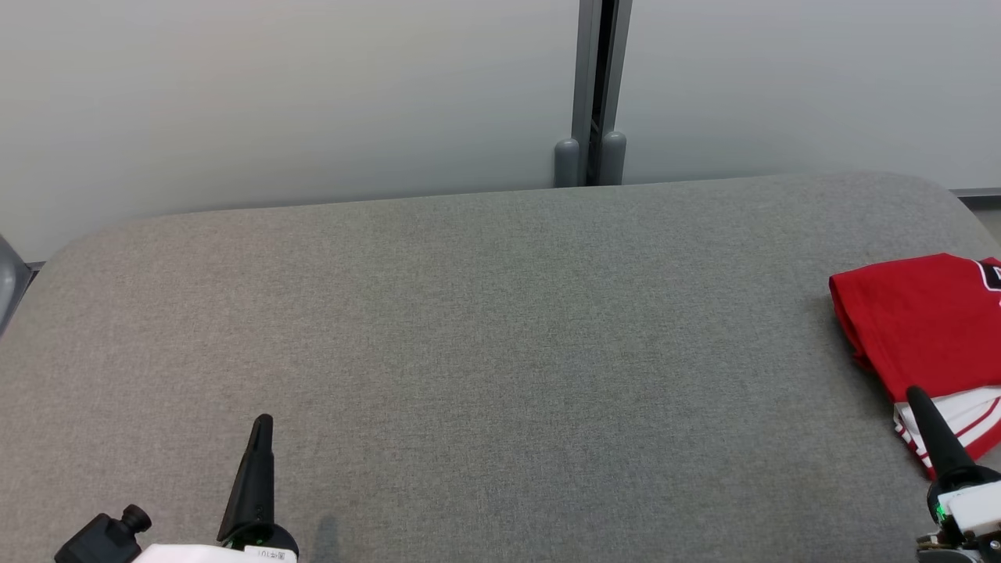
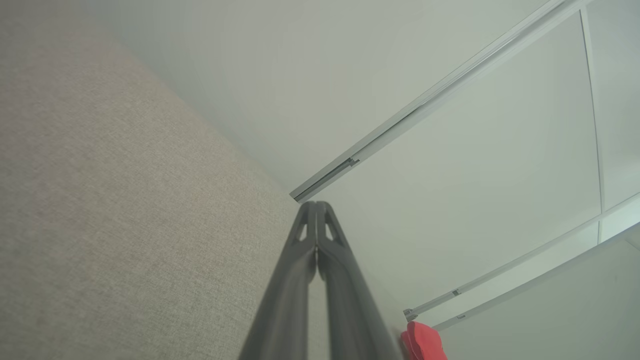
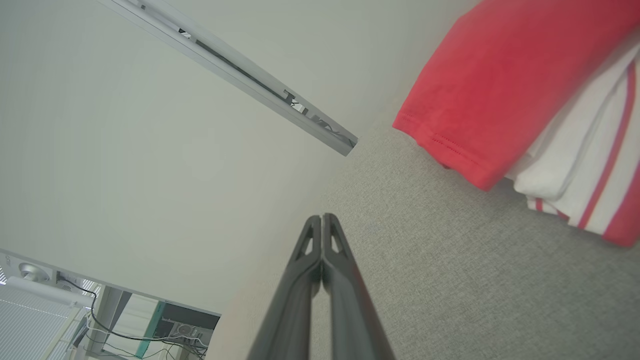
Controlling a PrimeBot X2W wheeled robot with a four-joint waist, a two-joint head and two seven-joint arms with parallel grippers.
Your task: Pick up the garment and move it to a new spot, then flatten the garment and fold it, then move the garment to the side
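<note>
Head view: your folded red-and-white jersey lies at the grey padded tabletop's right edge. The right gripper is pinched closed and empty, beside the jersey's near corner.
Left wrist: left gripper pressed together, empty.
Right wrist: jersey lies apart from the closed tips.

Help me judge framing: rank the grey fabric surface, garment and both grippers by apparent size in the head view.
1. grey fabric surface
2. folded red-and-white garment, cropped
3. left gripper, right gripper: alike, unranked
</note>
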